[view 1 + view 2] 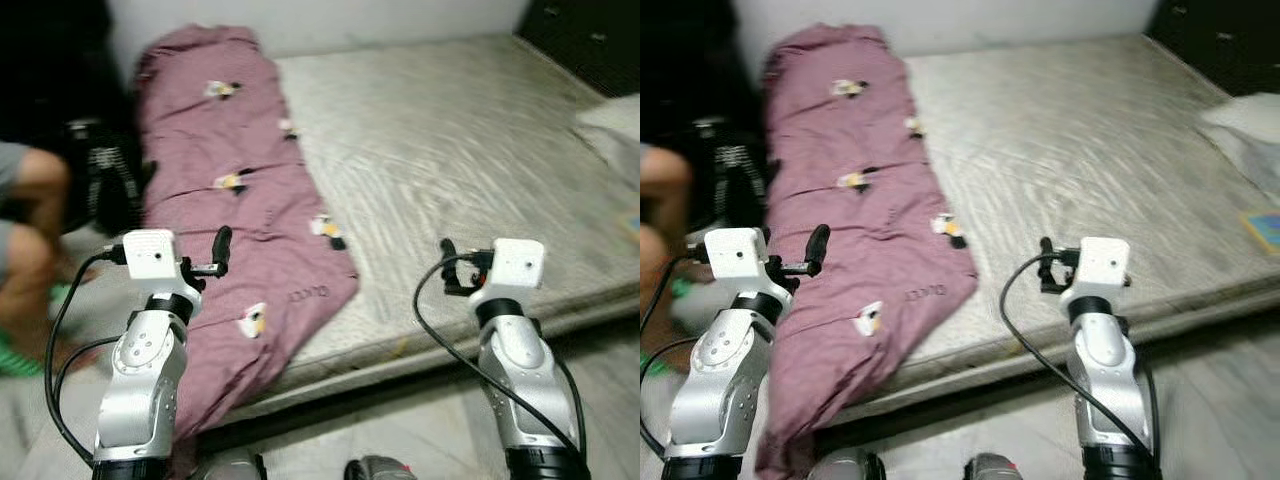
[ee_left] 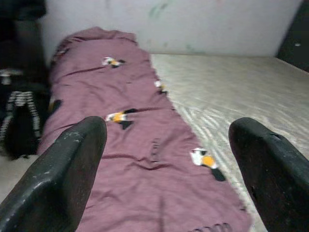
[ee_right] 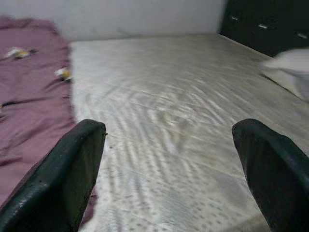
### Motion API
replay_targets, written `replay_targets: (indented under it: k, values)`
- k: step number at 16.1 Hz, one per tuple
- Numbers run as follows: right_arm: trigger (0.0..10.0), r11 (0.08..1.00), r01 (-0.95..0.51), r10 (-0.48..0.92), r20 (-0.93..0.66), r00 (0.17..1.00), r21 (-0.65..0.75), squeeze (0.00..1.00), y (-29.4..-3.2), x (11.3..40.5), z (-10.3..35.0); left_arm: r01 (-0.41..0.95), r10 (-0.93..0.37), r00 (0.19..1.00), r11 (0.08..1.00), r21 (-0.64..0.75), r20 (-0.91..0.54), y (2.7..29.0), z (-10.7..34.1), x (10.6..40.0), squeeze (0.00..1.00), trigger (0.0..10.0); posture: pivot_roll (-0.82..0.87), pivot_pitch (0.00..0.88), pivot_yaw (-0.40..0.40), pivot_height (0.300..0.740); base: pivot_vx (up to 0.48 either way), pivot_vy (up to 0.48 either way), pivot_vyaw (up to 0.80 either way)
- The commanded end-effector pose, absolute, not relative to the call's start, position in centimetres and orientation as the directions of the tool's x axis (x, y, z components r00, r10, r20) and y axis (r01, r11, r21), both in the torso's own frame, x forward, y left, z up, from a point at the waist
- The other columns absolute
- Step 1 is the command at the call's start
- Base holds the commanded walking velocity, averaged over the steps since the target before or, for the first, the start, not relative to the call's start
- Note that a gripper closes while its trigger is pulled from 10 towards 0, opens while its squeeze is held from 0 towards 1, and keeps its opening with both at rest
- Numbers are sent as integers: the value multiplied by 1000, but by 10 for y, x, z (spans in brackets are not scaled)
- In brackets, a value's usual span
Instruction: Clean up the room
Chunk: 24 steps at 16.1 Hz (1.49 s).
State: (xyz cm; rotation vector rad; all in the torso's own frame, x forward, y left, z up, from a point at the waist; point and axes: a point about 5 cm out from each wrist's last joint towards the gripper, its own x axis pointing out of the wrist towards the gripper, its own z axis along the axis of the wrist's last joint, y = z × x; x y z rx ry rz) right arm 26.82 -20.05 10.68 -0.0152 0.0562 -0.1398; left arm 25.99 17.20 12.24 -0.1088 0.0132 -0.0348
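1. Bedroom here, pale wall behind, and a low mattress with a grey patterned cover taking up most of the floor in front of the robot.
2. Down the mattress's left side runs a mauve blanket with little bird prints, roughly folded lengthways, its near end spilling over the mattress edge towards the floor.
3. Left gripper is up and pointed straight along the blanket, fingers spread wide, nothing between them.
4. Right gripper hovers over the bare mattress near its front edge, fingers wide apart too and empty.
5. A person's legs sit at the far left beside a dark bag; a pale pillow lies at the right edge.
6. My read: that blanket is soft, light and floppy, so it'll sag and drag. Best hold looks like the near hanging corner or a bunched fold, pinched through several layers.
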Motion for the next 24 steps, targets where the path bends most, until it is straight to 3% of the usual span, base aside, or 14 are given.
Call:
replay_targets:
  k: [1, 4, 6, 8, 19, 24]
  values:
    - [10000, 986, 167, -167, -51, 985, 10, 0, -204, 266, 111, 27, -29, 1000, 995, -98, -11, 174, 124, 257, 0, 10000, -22, 0, 17, 740, 0, 0, -800]
    - [10000, 984, 175, -174, -48, 984, 13, 0, -203, 262, 113, 40, -42, 999, 993, -110, -16, 172, 121, 251, 0, 10000, -28, 0, 24, 740, 0, 0, -800]
    - [10000, 983, 183, -181, -56, 982, 26, 0, -202, 258, 112, -20, 13, 998, 995, -98, -69, 173, 117, 248, 0, 10000, -30, 0, 27, 740, 0, 0, -800]
    - [10000, 980, 195, -192, -63, 979, 45, 0, -200, 256, 112, 14, -17, 999, 993, -116, -27, 174, 117, 250, 0, 10000, -29, 0, 26, 740, 0, 0, -569]
    - [10000, 989, 130, -127, -47, 991, 76, 0, -190, 255, 119, -63, 62, 998, 997, -40, -16, 183, 122, 247, 0, 10000, -26, 31, 19, 740, 0, 0, 0]
    - [10000, 991, 108, -104, -47, 993, 81, 0, -187, 255, 119, -65, 64, 998, 997, -41, -18, 182, 121, 248, 0, 10000, -31, 28, 18, 690, 0, 0, 0]
